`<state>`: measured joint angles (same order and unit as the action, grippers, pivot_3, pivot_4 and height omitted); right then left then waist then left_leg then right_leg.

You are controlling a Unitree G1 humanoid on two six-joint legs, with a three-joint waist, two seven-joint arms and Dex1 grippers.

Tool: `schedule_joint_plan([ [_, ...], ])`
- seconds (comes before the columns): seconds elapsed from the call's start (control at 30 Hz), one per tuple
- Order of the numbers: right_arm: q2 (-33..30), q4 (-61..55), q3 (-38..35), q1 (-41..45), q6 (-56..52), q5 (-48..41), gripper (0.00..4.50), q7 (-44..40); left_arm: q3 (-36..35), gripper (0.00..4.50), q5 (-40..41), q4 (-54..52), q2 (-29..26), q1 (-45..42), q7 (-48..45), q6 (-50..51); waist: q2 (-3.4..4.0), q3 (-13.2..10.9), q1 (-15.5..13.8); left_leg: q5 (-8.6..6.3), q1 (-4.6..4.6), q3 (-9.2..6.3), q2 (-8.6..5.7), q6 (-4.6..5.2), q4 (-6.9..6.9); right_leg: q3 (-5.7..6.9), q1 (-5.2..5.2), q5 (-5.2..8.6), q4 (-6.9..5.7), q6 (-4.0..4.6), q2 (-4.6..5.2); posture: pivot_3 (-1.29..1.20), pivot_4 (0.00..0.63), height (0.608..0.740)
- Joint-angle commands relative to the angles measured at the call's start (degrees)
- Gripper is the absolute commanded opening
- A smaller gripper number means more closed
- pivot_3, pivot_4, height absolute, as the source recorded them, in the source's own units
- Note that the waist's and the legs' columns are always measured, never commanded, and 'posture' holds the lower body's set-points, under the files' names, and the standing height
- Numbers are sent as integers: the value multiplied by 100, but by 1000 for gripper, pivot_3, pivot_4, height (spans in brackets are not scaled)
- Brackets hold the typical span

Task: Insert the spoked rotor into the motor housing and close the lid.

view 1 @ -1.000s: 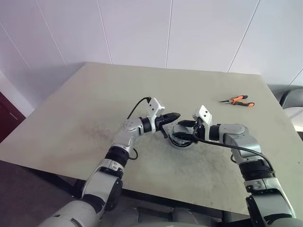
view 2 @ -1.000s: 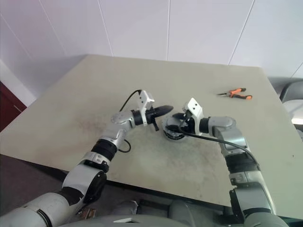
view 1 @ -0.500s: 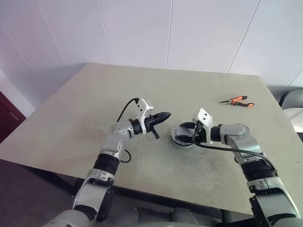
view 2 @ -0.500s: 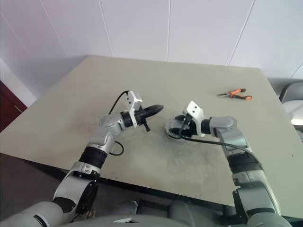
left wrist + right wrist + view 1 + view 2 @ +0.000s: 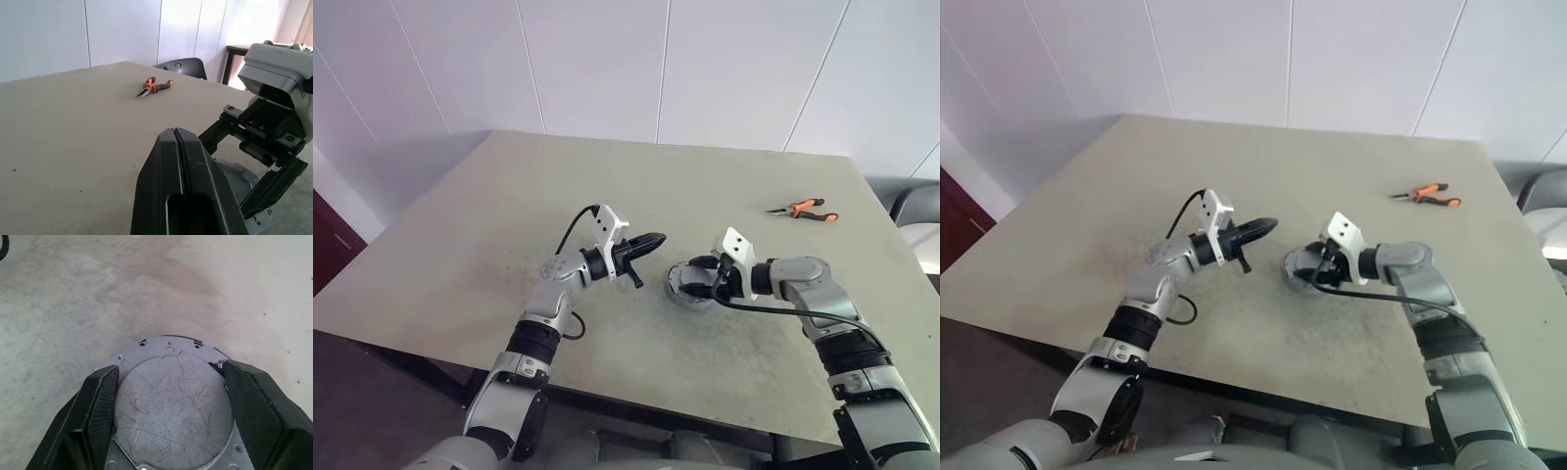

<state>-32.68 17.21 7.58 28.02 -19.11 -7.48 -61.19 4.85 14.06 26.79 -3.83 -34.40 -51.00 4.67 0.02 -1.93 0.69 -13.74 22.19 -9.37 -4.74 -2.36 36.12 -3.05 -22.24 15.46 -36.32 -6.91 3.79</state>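
The right hand [image 5: 168, 396] clamps the lid by its raised centre, pale scratched top up, resting on the motor housing. The left hand [image 5: 651, 240] hovers just beside it, fingers together and empty. Orange-handled pliers [image 5: 803, 209] lie well apart.

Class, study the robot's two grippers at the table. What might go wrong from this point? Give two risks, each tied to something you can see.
1. The right gripper grips the lid only by its raised centre, pale top facing the camera; it might slip, or need turning before it fits.
2. The left gripper is shut, apparently empty, close to the right gripper; the two might collide.
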Motion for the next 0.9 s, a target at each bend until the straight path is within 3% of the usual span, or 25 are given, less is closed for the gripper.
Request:
schedule_joint_plan([
  [0.03,82,40,-24,121,141,11,3035,122,-3,39,58,-164,4,-43,12,-55,0,0,3,1,-5,1,1,-1,0,-1,4,-1,-1,1,-1,0,0,740],
  [0.3,139,330,6,129,497,118,3035,272,18,39,55,-140,16,-43,20,-56,0,-2,0,1,-87,23,11,-2,-7,1,84,0,6,6,-11,0,0,740],
  [0.9,43,549,108,154,521,265,3035,312,77,39,36,-149,25,0,35,-52,0,-1,-6,1,-87,26,25,-2,1,-1,87,-1,9,6,-12,0,0,740],
])
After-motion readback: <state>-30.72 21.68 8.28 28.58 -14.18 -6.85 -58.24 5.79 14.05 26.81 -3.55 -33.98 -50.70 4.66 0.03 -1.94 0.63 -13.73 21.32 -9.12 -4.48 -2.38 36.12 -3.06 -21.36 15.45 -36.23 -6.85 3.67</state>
